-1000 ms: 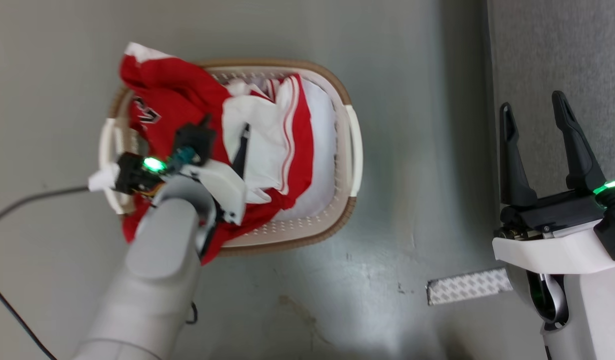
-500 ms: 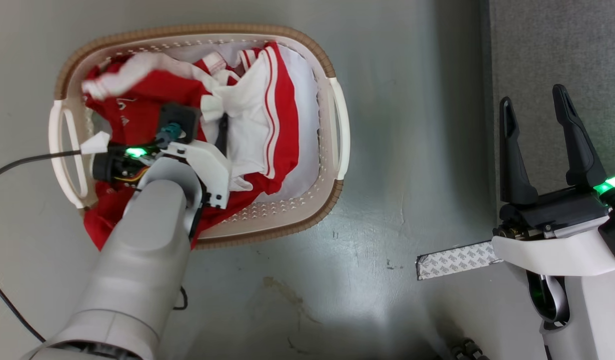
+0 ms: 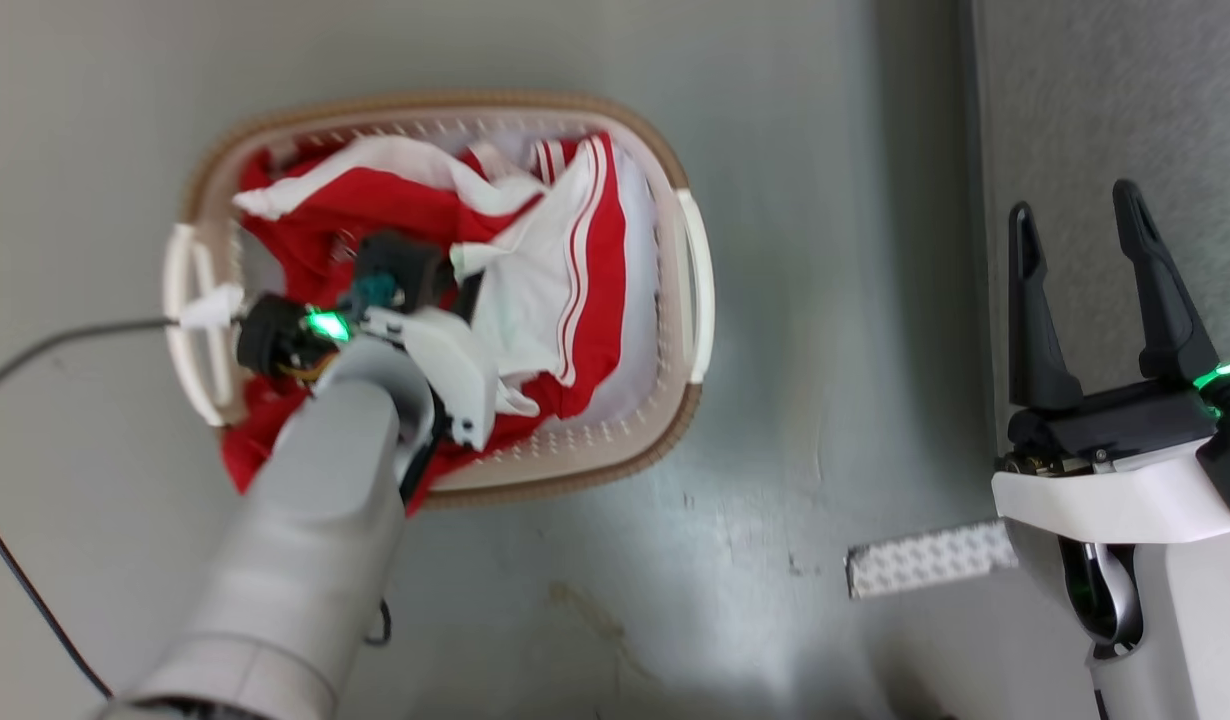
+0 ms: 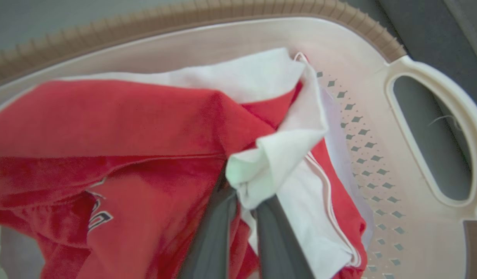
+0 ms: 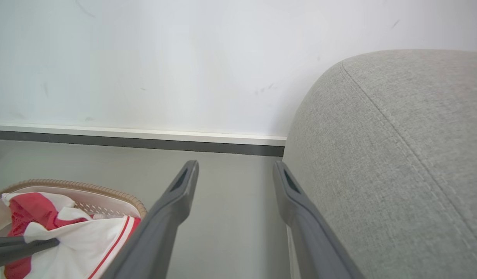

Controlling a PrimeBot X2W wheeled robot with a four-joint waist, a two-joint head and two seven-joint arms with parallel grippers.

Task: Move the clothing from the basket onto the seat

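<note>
The clothing (image 3: 375, 200), a red jersey with white panels and stripe trim, lies bunched in the basket (image 3: 697, 270), with a red corner hanging over the near left rim. My left gripper (image 3: 462, 290) reaches down into the basket. In the left wrist view its fingers are shut on a white fold of the clothing (image 4: 106, 124), left gripper (image 4: 244, 193), with the basket handle (image 4: 428, 73) to the right. My right gripper (image 3: 1075, 215) stands open and holds nothing beside the seat (image 3: 1115, 90). In the right wrist view the right gripper (image 5: 235, 166) stands open next to the grey seat (image 5: 397, 155).
A white liner (image 3: 640, 330) lines the basket under the jersey. A black cable (image 3: 55, 345) runs across the floor at the left. A patterned strip (image 3: 925, 570) lies on the floor near my right arm. A wall with a baseboard (image 5: 145, 137) stands behind the basket (image 5: 106, 190).
The head camera has shifted. My left gripper's fingers have come together on the jersey's white fold, and the cloth has bunched further into the basket. The right gripper has stayed open and still.
</note>
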